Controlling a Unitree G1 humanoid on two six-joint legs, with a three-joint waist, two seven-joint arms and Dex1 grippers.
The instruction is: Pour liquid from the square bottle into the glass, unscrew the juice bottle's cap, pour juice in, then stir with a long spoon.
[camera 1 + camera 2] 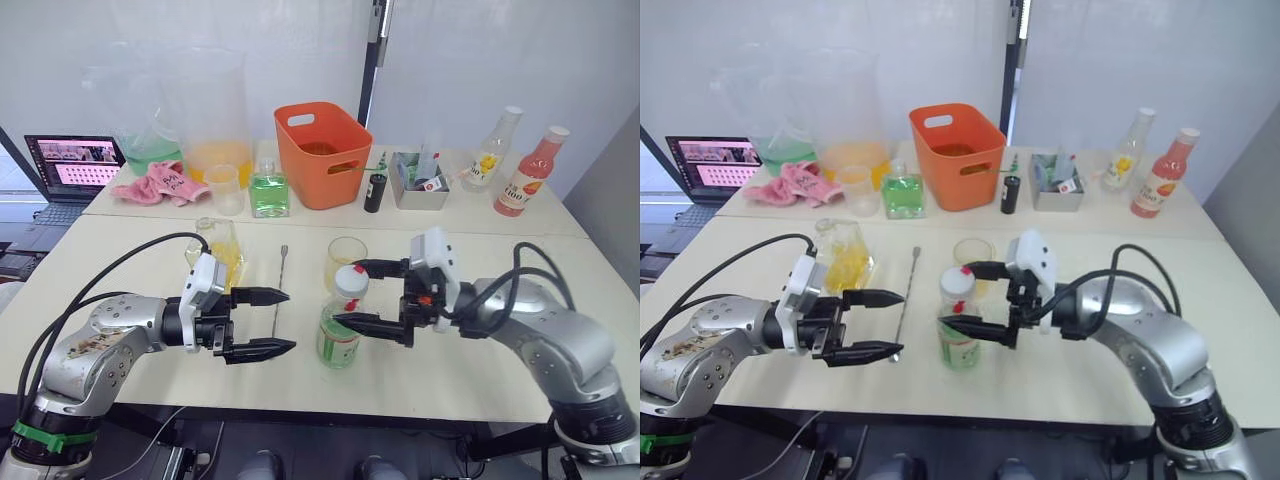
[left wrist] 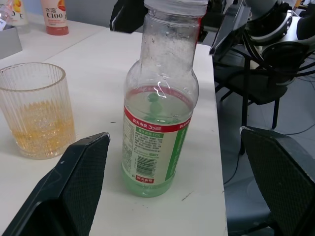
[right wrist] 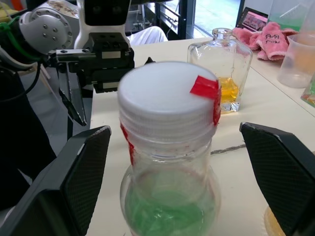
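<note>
The juice bottle point(image 1: 338, 335) stands upright at the table's near edge, long axis vertical. My right gripper point(image 1: 372, 297) is spread around the cap point(image 1: 351, 280), not yet pinching. Left gripper point(image 1: 268, 322), also spread, waits beside the bottle, well apart

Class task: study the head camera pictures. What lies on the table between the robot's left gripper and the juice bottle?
Just the long thin silver spoon lies flat between the left gripper and the green-labelled plastic juice bottle; the left eye view shows it.
</note>
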